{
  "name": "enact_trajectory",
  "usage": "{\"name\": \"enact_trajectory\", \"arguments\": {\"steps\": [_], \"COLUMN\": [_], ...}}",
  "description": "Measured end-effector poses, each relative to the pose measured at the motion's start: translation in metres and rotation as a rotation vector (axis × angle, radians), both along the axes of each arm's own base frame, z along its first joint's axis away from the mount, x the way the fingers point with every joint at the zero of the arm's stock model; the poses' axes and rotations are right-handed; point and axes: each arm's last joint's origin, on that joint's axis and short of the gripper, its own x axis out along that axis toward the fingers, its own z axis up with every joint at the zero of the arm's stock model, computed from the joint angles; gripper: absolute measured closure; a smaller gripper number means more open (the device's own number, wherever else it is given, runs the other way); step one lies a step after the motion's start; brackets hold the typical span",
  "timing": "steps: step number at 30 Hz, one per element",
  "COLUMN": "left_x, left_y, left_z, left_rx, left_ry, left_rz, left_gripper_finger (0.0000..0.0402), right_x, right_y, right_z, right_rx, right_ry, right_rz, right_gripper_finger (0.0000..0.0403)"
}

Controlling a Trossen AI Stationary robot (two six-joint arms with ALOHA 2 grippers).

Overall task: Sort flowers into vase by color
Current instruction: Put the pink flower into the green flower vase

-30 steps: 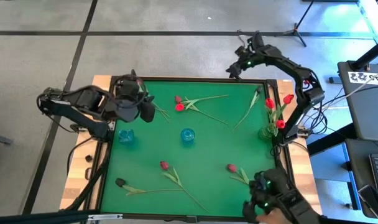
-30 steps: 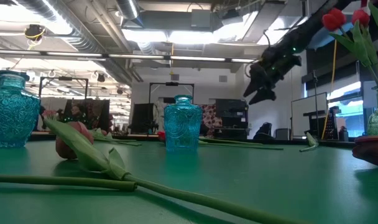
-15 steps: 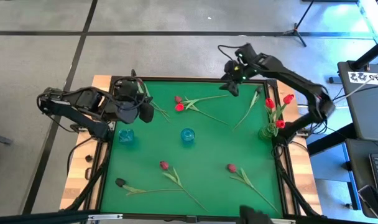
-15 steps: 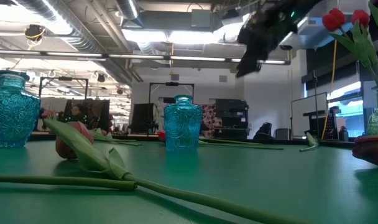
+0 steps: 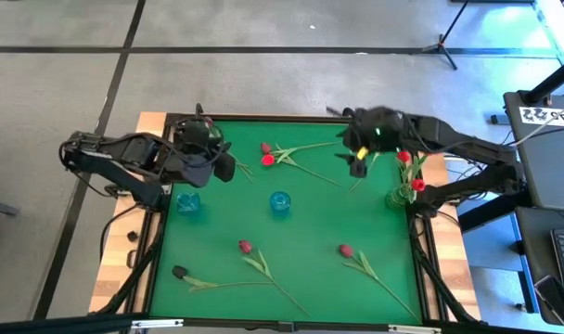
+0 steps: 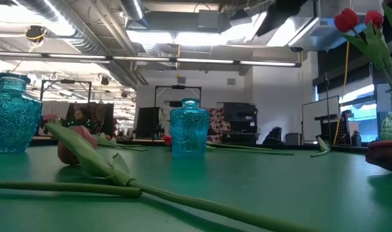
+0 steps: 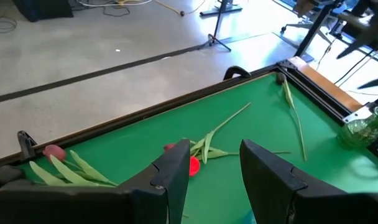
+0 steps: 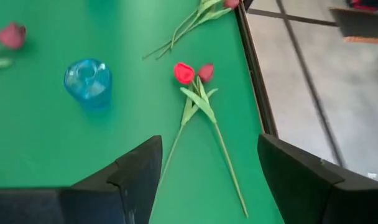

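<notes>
- Green felt covers the desk, framed in wood, with a grey floor around it.
- Right gripper has swung in from the far edge and now hangs over the felt near a stem; jaws well apart, empty.
- Left gripper stays over the far-left corner, jaws apart, empty.
- Partial lettering "SAS" shows on a sheet at far right.
- Tulips: two red heads lie together far-centre; pink ones and a black one lie near.
- Red tulips stand in the green vase; two blue vases stand empty.
</notes>
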Motion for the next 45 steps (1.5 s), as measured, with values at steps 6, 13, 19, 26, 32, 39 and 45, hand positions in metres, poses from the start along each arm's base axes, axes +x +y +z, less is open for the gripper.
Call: {"name": "enact_trajectory", "arguments": {"steps": [6, 13, 19, 26, 32, 39, 45], "left_x": [0.012, 0.019, 0.017, 0.012, 0.003, -0.006, -0.01], "left_y": [-0.003, -0.005, -0.004, -0.005, -0.014, -0.021, -0.027], "left_z": [-0.007, -0.012, -0.011, -0.012, -0.013, -0.013, -0.014], "left_rx": [0.003, 0.009, 0.056, 0.067, 0.098, 0.138, 0.147], "left_ry": [0.028, 0.05, 0.09, 0.159, 0.218, 0.26, 0.284], "left_rz": [-0.002, -0.003, -0.017, -0.061, -0.106, -0.139, -0.169], "left_gripper_finger": [0.0265, 0.0265, 0.0265, 0.0265, 0.0265, 0.0265, 0.0265], "right_x": [-0.016, -0.028, -0.029, -0.007, 0.019, 0.039, 0.044], "right_y": [0.048, 0.095, 0.127, 0.142, 0.156, 0.165, 0.167], "right_z": [0.001, -0.006, -0.017, -0.037, -0.065, -0.116, -0.133], "right_rx": [-0.101, -0.183, -0.27, -0.314, -0.325, -0.46, -0.483], "right_ry": [0.068, 0.112, 0.121, 0.156, 0.169, 0.296, 0.323], "right_rz": [-0.027, -0.039, -0.06, -0.103, -0.102, -0.117, -0.182], "right_gripper_finger": [0.0139, 0.0139, 0.0139, 0.0139, 0.0139, 0.0139, 0.0139]}}
